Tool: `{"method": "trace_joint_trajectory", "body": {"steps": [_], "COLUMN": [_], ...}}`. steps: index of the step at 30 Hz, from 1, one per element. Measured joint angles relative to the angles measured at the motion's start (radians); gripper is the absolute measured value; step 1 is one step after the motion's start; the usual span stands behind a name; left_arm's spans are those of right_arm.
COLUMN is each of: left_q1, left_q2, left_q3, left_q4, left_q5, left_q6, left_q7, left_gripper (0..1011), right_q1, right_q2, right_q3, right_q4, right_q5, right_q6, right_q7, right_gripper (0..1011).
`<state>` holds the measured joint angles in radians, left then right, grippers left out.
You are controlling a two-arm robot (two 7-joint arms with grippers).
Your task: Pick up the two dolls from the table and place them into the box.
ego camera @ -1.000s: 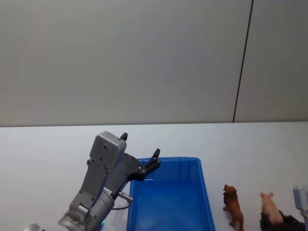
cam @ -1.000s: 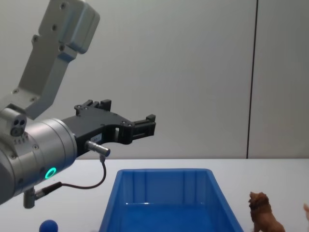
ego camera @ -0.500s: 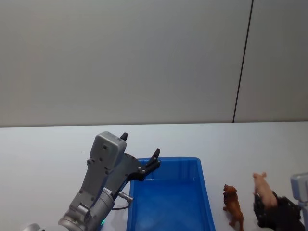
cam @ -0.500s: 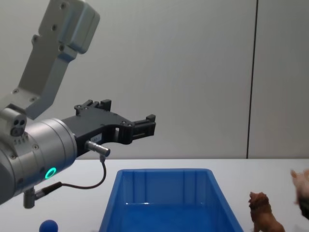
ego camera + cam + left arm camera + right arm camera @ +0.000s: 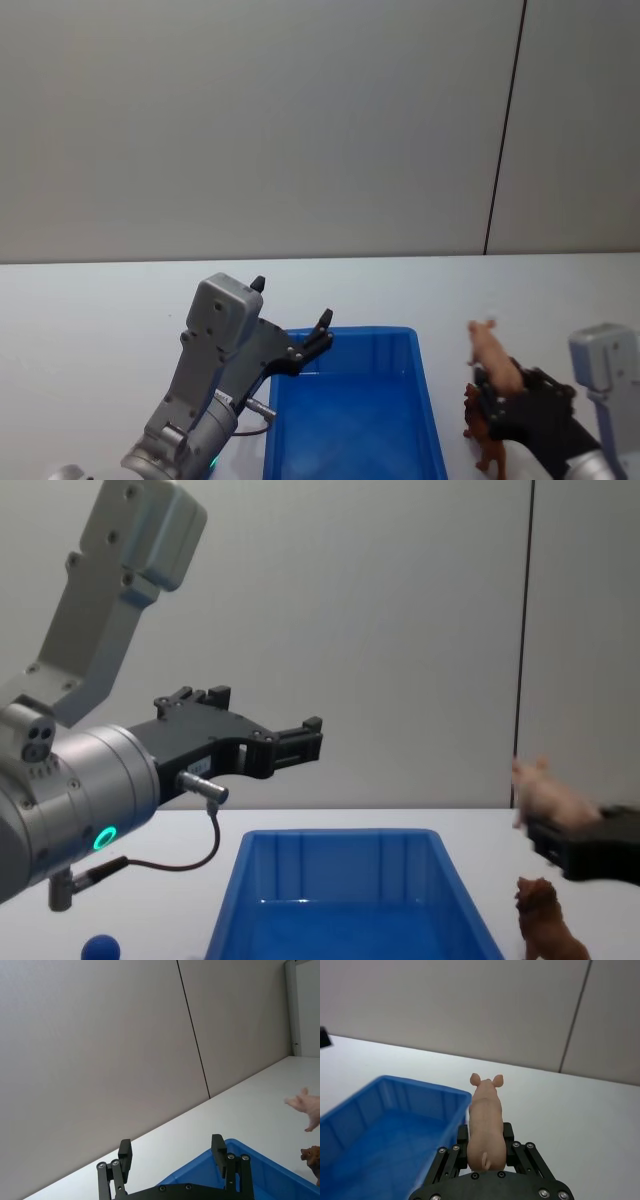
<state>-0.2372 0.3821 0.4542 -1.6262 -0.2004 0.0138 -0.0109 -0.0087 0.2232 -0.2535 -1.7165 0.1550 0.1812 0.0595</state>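
My right gripper [image 5: 500,388] is shut on the pale pink pig [image 5: 491,349], one of the two dolls, and holds it in the air just right of the box [image 5: 345,333]. In the right wrist view the pig [image 5: 485,1115] sits between the fingers, facing away, with the blue box [image 5: 395,1091] below and beside it. The other doll, the reddish-brown lion [image 5: 545,928], stands on the table [image 5: 100,310] under the gripper, right of the box. My left gripper [image 5: 291,300] hangs open and empty above the box's far left corner.
A small blue ball [image 5: 100,947] lies on the table to the left of the box [image 5: 340,840]. A plain grey wall with a dark vertical seam stands behind the table. The big left arm fills the space left of the box.
The right gripper has lifted the pig off the table and carried it left, over the lion, toward the box. The left arm has not moved.
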Motion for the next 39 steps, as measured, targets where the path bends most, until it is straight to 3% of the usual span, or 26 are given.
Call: {"method": "trace_joint_trajectory", "body": {"steps": [9, 23, 29, 39], "left_q1": [0.000, 0.000, 0.000, 0.000], "left_q2": [0.000, 0.000, 0.000, 0.000], "left_q3": [0.000, 0.000, 0.000, 0.000], "left_q4": [0.000, 0.000, 0.000, 0.000], "left_q5": [0.000, 0.000, 0.000, 0.000], "left_q6": [0.000, 0.000, 0.000, 0.000], "left_q7": [0.000, 0.000, 0.000, 0.000], "left_gripper": [1001, 1001, 1002, 1002], "right_q1": [0.048, 0.135, 0.150, 0.141], "right_q2": [-0.037, -0.101, -0.112, -0.104], "right_q3": [-0.025, -0.070, -0.076, -0.069], "right_q4": [0.022, 0.092, 0.107, 0.096], "right_q5": [-0.009, -0.038, -0.047, -0.049], "right_q6": [-0.006, 0.013, 0.031, 0.060], "right_q7": [0.106, 0.268, 0.273, 0.217], "right_gripper": [383, 809, 985, 1001]}}
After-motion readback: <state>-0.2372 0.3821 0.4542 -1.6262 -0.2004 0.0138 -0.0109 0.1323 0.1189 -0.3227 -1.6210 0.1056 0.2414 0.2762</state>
